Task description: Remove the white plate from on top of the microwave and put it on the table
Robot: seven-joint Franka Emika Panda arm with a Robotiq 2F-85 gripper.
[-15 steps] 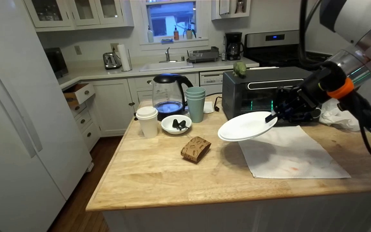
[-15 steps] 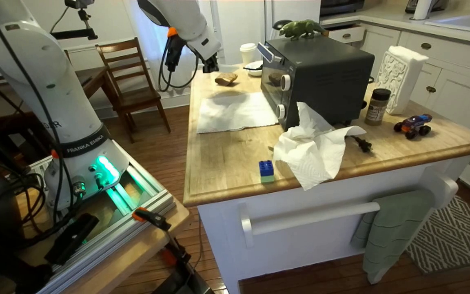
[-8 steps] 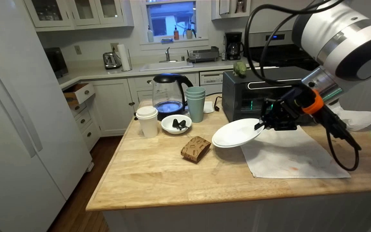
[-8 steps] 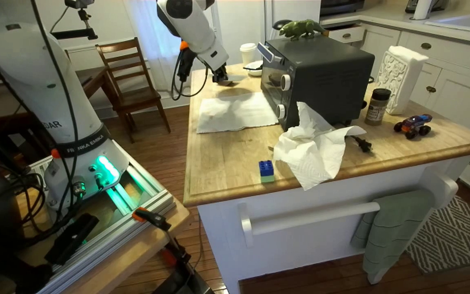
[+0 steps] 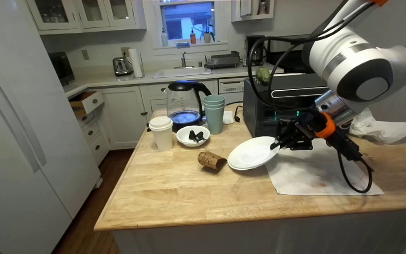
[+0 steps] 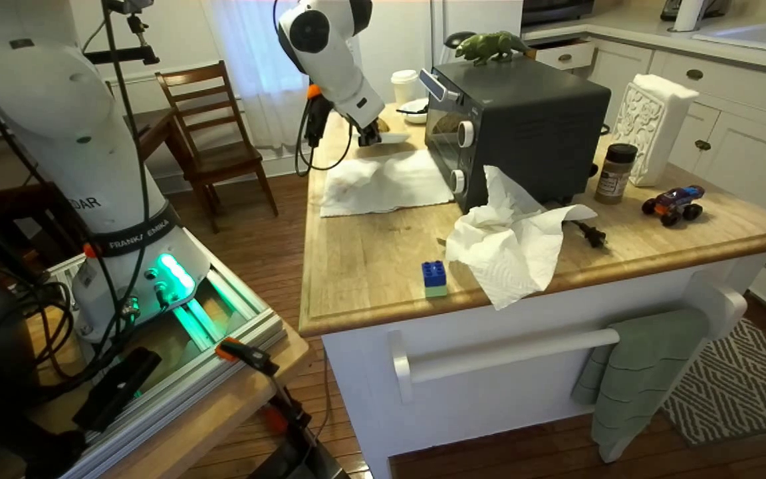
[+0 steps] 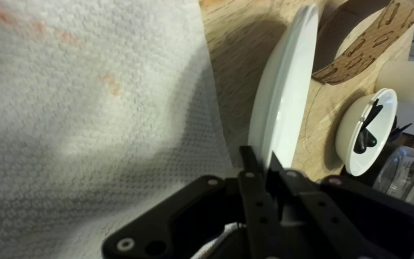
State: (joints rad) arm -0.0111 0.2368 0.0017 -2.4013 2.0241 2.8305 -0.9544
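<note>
My gripper point(image 5: 275, 145) is shut on the rim of the white plate point(image 5: 250, 153), low over the light-wood table point(image 5: 174, 190). The plate tilts, its side away from the gripper lower. I cannot tell whether that low edge touches the table. In the wrist view the plate point(image 7: 282, 97) stands edge-on, its rim between the two fingers of the gripper point(image 7: 261, 158). The plate point(image 6: 394, 138) and gripper point(image 6: 373, 138) also show small in an exterior view. The black microwave point(image 5: 256, 116) stands behind the plate, partly hidden by the arm; it also shows in an exterior view point(image 6: 542, 133).
A brown cardboard sleeve point(image 5: 210, 159) lies against or right beside the plate's left edge. A white bowl point(image 5: 189, 144), a lidded cup point(image 5: 162, 137), teal cups point(image 5: 214, 116) and a kettle point(image 5: 183, 95) stand behind. A whitish mat point(image 5: 319, 176) lies under the arm. A toy dinosaur point(image 6: 489, 48) tops the microwave.
The gripper has carried the plate lower and to the left in the exterior view with the kettle, away from the microwave's front. The cardboard sleeve has turned and tipped since half a second ago.
</note>
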